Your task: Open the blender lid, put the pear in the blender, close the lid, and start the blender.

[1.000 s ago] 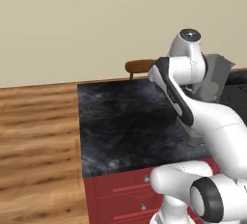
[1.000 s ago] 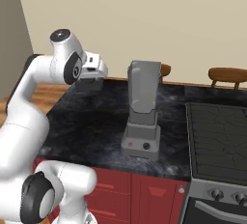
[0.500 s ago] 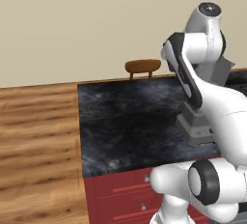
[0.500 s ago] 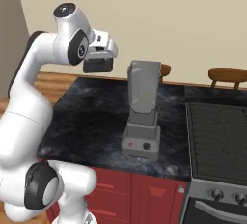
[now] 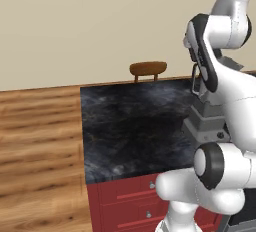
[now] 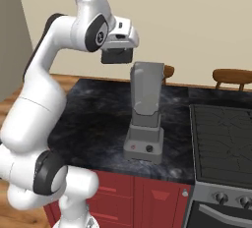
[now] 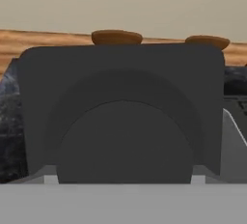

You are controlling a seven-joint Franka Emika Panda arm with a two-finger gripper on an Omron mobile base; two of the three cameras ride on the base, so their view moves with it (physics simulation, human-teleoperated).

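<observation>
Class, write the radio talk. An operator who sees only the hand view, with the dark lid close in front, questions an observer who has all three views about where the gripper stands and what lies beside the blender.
Operator: The blender lid is very close. Is the gripper touching it?
Observer: Yes. In the right base view the gripper holds the lid, to the left of the blender in that picture and slightly higher.
Operator: What stands on the blender's far side?
Observer: A stove stands right of the blender, on the side away from the gripper.
</observation>
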